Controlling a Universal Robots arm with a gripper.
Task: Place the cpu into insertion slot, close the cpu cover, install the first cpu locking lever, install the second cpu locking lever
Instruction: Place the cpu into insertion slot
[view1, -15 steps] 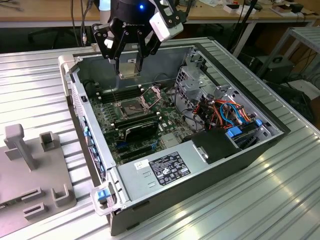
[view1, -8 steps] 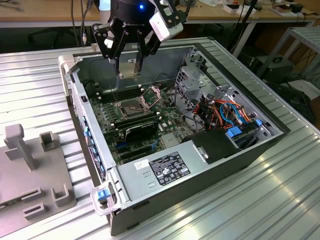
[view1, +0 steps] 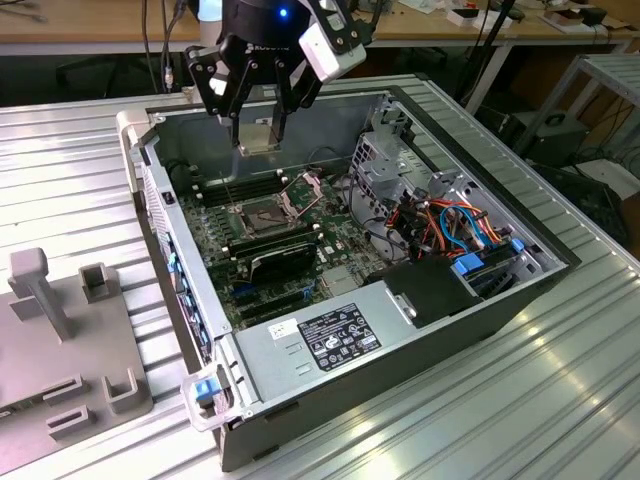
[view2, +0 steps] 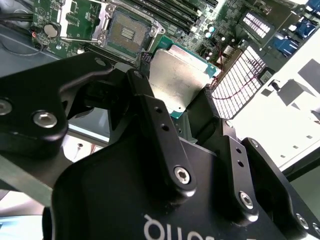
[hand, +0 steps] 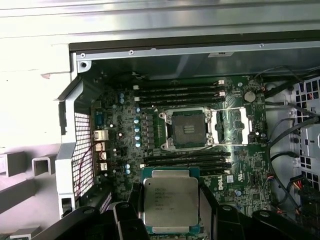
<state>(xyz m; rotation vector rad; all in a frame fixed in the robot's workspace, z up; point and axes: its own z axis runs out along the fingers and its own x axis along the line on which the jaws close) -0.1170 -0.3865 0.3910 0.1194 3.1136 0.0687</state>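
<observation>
Item: cpu (hand: 171, 204), carried; step one, placement, in hand.
I had the claw (hand: 171, 200) clamped narrow on two opposite edges of the cpu, its silvery face toward both wrist views, and the chip hung in the air over the open computer case (view1: 400, 350). The insertion slot (hand: 188, 128) lay below the claw and well apart from it, bare. The cpu cover (hand: 244, 125) was folded open just beside the slot. Nothing was seated. By my judgement, placement called for squaring the chip's edges to the slot's rim.
</observation>
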